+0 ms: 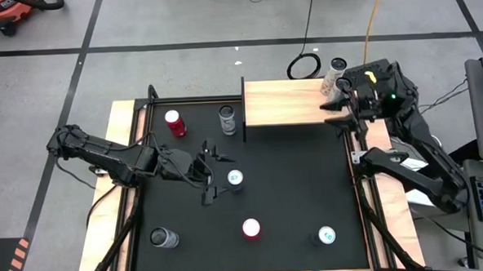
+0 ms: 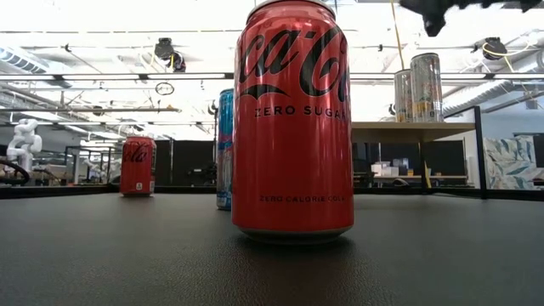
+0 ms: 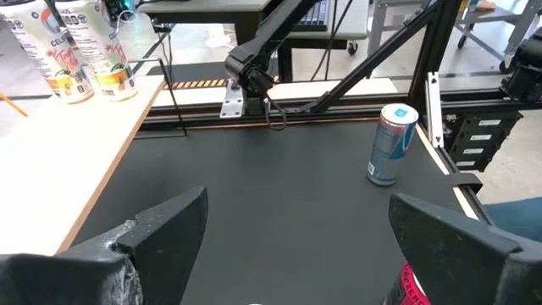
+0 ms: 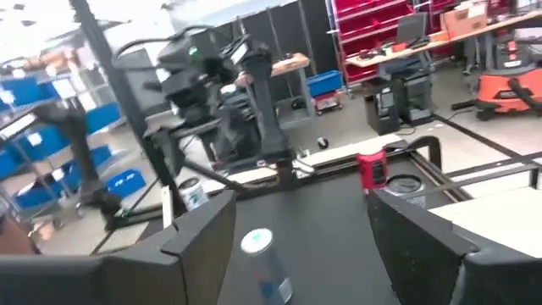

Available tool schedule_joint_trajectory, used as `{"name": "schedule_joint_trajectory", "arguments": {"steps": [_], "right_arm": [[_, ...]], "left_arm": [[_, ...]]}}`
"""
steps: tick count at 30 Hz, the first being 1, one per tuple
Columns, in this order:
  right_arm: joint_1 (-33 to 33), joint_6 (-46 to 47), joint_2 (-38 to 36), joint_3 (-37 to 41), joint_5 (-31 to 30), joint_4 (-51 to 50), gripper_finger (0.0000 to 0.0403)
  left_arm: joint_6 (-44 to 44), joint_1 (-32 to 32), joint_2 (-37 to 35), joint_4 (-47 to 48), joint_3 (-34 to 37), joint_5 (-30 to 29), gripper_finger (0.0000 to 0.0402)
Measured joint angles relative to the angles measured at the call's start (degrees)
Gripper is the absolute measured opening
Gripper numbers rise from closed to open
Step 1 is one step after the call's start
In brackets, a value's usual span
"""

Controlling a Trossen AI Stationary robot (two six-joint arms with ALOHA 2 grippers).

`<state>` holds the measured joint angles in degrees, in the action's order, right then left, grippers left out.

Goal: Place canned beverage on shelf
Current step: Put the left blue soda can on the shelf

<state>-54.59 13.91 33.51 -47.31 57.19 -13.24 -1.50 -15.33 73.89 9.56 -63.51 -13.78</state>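
Note:
The pale-wood shelf (image 1: 285, 101) stands at the table's far right, and two cans (image 1: 334, 73) stand upright on its right end; they also show in the low view (image 2: 418, 85). My right gripper (image 1: 335, 107) hovers open and empty beside them, over the shelf's right end, and its fingers frame the table in its wrist view (image 4: 301, 246). My left gripper (image 1: 206, 174) is open and empty high over the table's middle, just left of a blue-topped can (image 1: 235, 179) that stands upright on the table.
Other upright cans stand on the black table: a red one (image 1: 175, 123) and a silver one (image 1: 228, 120) at the far side, and a red one (image 1: 251, 228), a blue-and-silver one (image 1: 327, 235) and a silver one (image 1: 163, 238) at the near side. Most of the shelf board is bare.

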Motion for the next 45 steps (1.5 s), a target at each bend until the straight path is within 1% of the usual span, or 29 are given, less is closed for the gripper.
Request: {"name": "schedule_joint_trajectory", "arguments": {"steps": [2, 5, 9, 12, 16, 20, 31, 38, 45], "right_arm": [[0.0, 2.2, 2.0, 0.0, 0.6, 3.4, 0.0253], [1.1, 4.8, 5.0, 0.0, 3.0, 8.3, 0.0253], [3.9, 6.3, 8.8, 0.0, 3.1, 12.7, 0.0253], [7.2, 6.4, 11.5, 0.0, 3.5, 14.0, 0.0253], [12.2, 7.4, 13.6, 0.0, 7.4, 15.5, 0.0253], [18.2, 7.9, 13.4, 0.0, 6.9, 15.6, 0.0253], [35.8, 7.9, 12.9, 0.0, -4.9, 15.2, 0.0253], [46.8, 7.7, 14.0, 0.0, -18.7, 15.3, 0.0253], [55.1, 6.4, 18.2, 0.0, -29.9, 15.2, 0.0253]], "left_arm": [[1.5, 0.0, 0.0, 0.0, 0.0, 0.0, 0.0371], [2.4, 0.0, 0.0, 0.0, 0.0, 0.0, 0.0371], [2.4, 0.1, 0.0, 0.0, 0.0, 0.0, 0.0371], [2.5, 0.1, 0.0, 0.0, 0.0, 0.0, 0.0371], [5.0, 0.1, 0.0, 0.0, 0.0, 0.0, 0.0371], [5.3, 0.1, 0.0, 0.0, 0.0, 0.0, 0.0371], [5.3, 0.1, 0.0, 0.5, 0.0, 0.0, 0.0371], [5.2, 0.1, 0.0, 0.5, 0.0, 0.0, 0.0371], [5.1, 0.1, 0.0, 0.5, 0.0, 0.0, 0.0371]]}}
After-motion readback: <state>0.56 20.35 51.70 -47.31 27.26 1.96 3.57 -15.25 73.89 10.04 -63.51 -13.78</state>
